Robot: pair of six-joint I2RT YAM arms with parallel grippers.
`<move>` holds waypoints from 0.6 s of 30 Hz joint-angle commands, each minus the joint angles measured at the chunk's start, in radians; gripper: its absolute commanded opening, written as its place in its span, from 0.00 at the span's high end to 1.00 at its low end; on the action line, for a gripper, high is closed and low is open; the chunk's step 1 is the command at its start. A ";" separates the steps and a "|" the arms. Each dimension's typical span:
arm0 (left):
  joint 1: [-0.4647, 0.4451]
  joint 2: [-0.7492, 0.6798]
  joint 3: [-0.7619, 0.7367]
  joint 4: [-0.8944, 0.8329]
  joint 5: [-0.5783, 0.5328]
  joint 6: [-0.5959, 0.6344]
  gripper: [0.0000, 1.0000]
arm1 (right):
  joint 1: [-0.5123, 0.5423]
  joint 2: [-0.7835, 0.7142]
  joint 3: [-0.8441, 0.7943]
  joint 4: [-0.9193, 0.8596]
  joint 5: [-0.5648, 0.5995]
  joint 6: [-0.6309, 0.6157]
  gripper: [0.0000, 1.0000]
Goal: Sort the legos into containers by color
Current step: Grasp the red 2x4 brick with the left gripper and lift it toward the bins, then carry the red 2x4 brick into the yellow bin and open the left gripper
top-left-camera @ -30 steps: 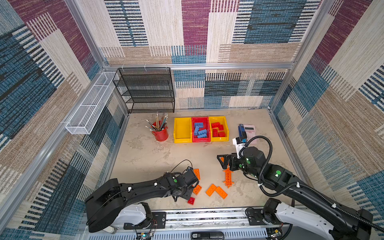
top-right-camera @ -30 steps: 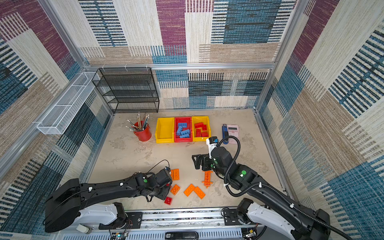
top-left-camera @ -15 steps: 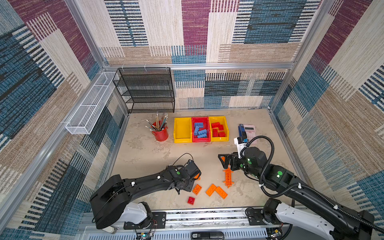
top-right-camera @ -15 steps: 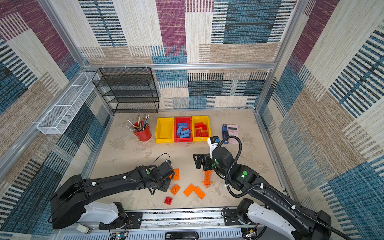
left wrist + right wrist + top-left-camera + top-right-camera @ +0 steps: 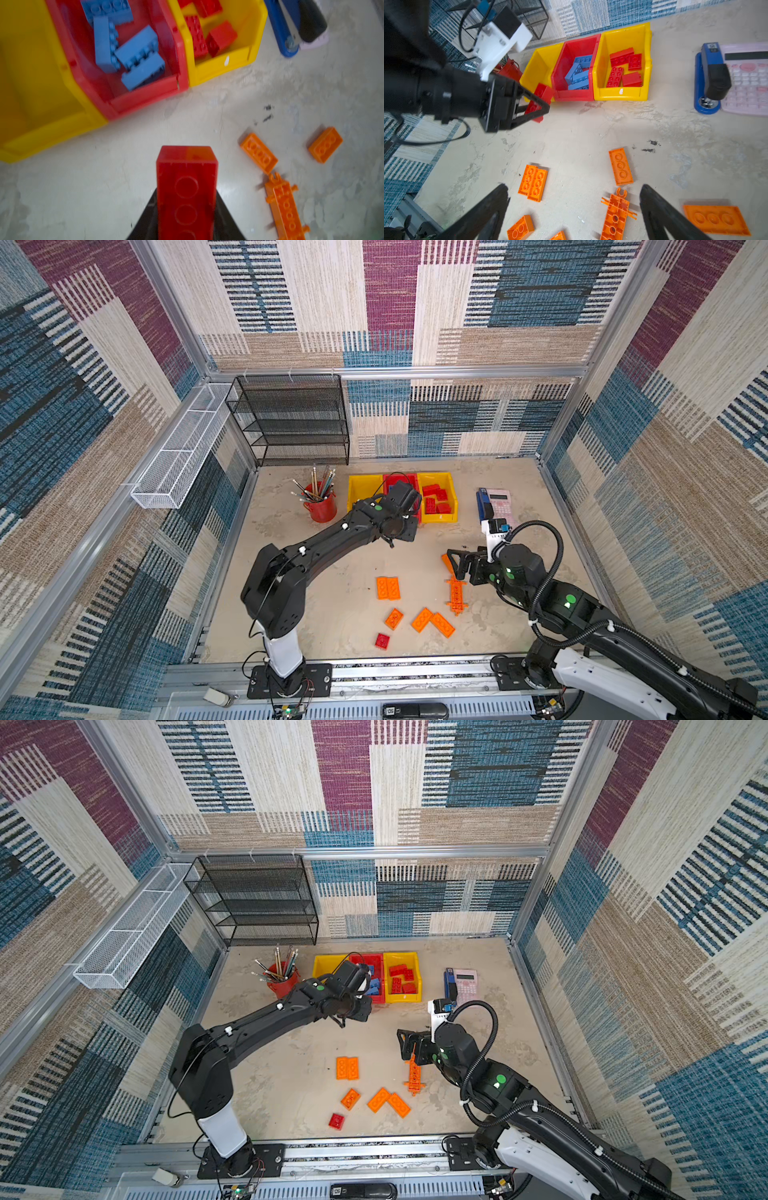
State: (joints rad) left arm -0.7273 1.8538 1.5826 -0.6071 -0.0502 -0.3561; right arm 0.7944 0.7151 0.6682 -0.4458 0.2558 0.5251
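My left gripper (image 5: pixel 186 194) is shut on a red lego (image 5: pixel 186 166) and holds it above the table just in front of the containers. The right wrist view shows that lego (image 5: pixel 542 92) near the seam between the left yellow container (image 5: pixel 536 66) and the red container (image 5: pixel 566 96). Blue legos (image 5: pixel 579 72) lie in the red container, red legos (image 5: pixel 623 68) in the right yellow container (image 5: pixel 623 96). My right gripper (image 5: pixel 573 188) hangs open over loose orange legos: a side-by-side pair (image 5: pixel 388 587), a long tabbed piece (image 5: pixel 456 595) and others (image 5: pixel 422 619). A small red lego (image 5: pixel 382 641) lies near the front edge.
A red pencil cup (image 5: pixel 322 508) stands left of the containers. A blue stapler (image 5: pixel 483 504) and a pink calculator (image 5: pixel 500 502) lie to their right. A black wire shelf (image 5: pixel 291 423) fills the back left, and a white wire basket (image 5: pixel 178 452) hangs on the left wall.
My left gripper has carried another red lego back from near the table's front to just in front of the containers. The right gripper has stayed open over the orange legos.
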 commanded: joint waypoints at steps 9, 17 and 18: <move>0.032 0.630 0.963 -0.273 0.093 0.118 0.76 | -0.001 -0.049 -0.010 -0.031 0.071 0.036 0.01; 0.122 0.731 1.010 -0.131 0.216 0.025 0.74 | -0.002 0.020 0.034 -0.047 0.110 0.020 0.01; 0.129 0.722 0.982 -0.094 0.229 0.014 0.74 | -0.003 0.025 0.040 -0.048 0.114 0.020 0.01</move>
State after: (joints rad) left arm -0.6144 2.5999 2.6171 -0.7998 0.1089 -0.2909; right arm 0.7921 0.7292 0.6930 -0.4973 0.3359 0.5476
